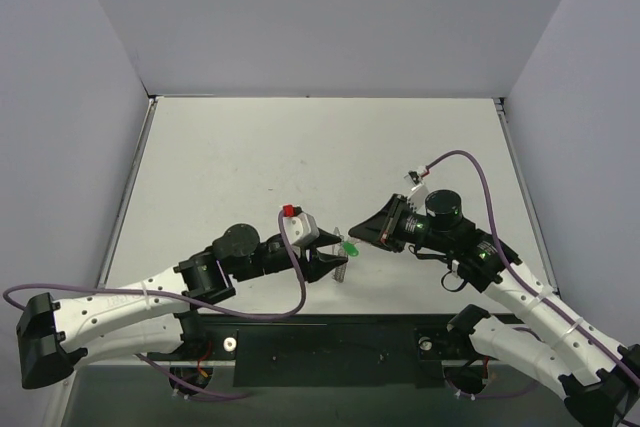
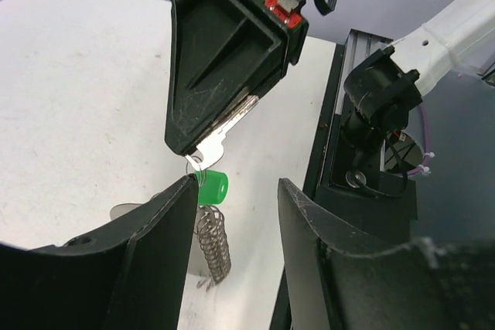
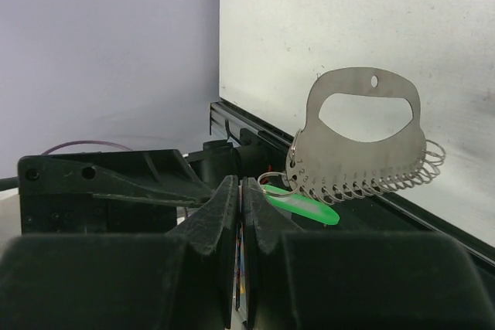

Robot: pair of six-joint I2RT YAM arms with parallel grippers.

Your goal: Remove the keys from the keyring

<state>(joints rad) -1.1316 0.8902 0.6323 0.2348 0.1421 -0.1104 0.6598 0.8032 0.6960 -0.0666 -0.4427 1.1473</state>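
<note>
Grip first: my right claw (image 3: 241,185) is clenched on a silver key (image 2: 224,130). Its two fingers are pressed flat together, with the key's blade between them and its round head poking out at the tip. Through that head runs the thin keyring (image 2: 193,165), which hangs just under the tip of the claw.

From the ring dangles a small green tag (image 2: 212,187). Below the tag is a thin metal plate (image 3: 356,161) with a wide opening cut in it. A wire coil (image 2: 214,242) runs along the plate's lower edge. The whole bunch hangs over the white counter (image 1: 300,157), a little in from its near edge. I cannot tell whether the coil's end touches the surface.

My left claw (image 2: 236,189) is released, its fingers spread apart with nothing between them. It sits just below and facing the right one. The green tag hangs close beside its left finger, and I cannot tell whether they touch. From above, both claws meet tip to tip near the middle of the counter's front edge, with the bunch between them.
</note>
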